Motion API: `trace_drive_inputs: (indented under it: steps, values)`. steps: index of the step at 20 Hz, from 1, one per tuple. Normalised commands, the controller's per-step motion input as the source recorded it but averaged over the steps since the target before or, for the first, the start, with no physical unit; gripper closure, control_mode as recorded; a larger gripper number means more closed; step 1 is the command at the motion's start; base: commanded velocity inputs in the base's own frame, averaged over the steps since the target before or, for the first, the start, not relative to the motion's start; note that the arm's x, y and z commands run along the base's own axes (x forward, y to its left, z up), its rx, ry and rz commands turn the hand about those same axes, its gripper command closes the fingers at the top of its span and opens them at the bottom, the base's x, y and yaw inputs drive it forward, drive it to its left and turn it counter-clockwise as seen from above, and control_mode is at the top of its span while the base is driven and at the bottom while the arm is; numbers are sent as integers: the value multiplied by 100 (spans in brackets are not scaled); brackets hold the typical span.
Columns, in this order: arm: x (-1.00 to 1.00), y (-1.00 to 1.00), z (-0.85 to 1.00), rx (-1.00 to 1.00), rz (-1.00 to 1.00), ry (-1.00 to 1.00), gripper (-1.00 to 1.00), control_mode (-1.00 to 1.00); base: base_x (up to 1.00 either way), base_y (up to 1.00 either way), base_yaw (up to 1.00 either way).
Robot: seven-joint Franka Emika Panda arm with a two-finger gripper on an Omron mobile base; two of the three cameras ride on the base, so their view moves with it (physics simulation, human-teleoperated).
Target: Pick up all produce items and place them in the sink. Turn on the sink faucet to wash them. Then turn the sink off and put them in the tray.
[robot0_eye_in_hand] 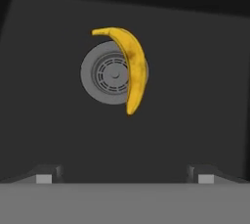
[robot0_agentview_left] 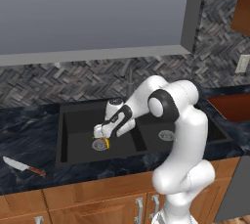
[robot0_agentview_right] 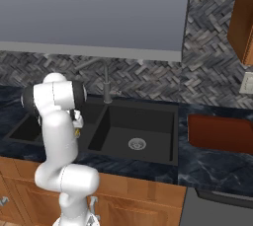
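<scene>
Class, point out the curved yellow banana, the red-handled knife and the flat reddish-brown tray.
Curved yellow banana (robot0_eye_in_hand: pixel 133 66): hand view, middle of its body, over the drain.
Red-handled knife (robot0_agentview_left: pixel 23 165): left base view, where blade meets handle.
Flat reddish-brown tray (robot0_agentview_right: pixel 220 133): right base view, its bare middle.

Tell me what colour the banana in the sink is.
Yellow with brownish speckles; the banana lies over the silver drain, clearest in the hand view.

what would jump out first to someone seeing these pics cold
The yellow banana lying across the silver drain in the left basin of the black sink, bright against the dark floor. Next, the white arm bent down over that basin, its open hand poised just above the fruit. A red-handled knife lies on the counter left of the sink.
</scene>
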Motion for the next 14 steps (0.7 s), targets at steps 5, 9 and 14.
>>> trace_drive_inputs:
  steps: [5,9,14]
  values:
    - [33,8,-19,-2,0,-5,-100,-100,0,0,0]
    - [36,6,-24,-3,0,-7,-100,-100,0,0,0]
    - [27,1,-32,-3,0,-5,-100,-100,0,0,0]
